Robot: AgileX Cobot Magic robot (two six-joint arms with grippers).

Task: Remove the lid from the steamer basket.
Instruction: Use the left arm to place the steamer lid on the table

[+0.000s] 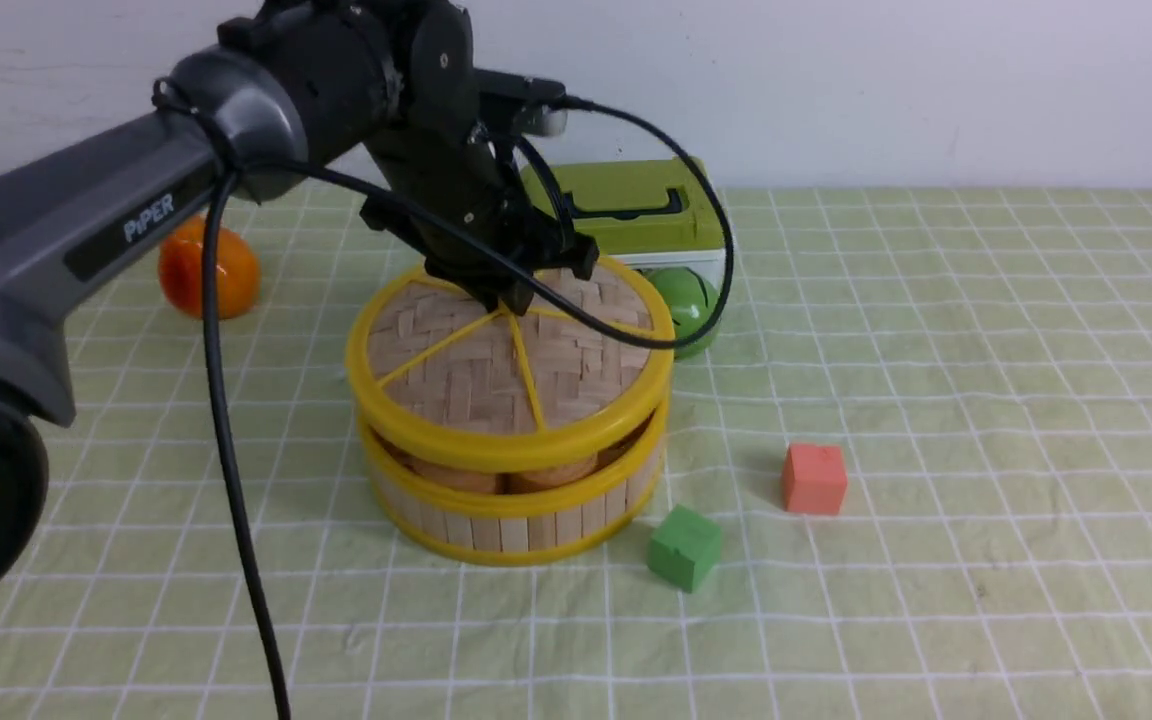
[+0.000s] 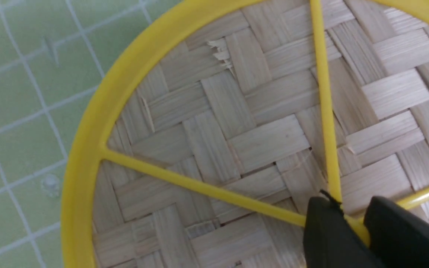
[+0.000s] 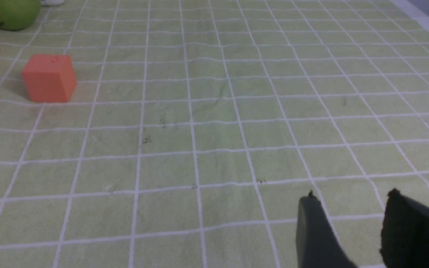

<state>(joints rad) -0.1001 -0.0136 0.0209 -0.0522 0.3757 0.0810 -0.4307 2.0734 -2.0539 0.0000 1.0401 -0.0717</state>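
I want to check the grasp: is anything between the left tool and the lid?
Nothing visible. The left tool grips the lid at its centre, where the yellow spokes meet. The lid's front rim sits slightly above the steamer basket.

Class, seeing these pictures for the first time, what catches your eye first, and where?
The left end effector pinches the hub of the yellow-rimmed lid at mid-table, a gap showing above the steamer basket. Bright extras stand out: an orange ball far left, a red cube and a green cube right of the basket.
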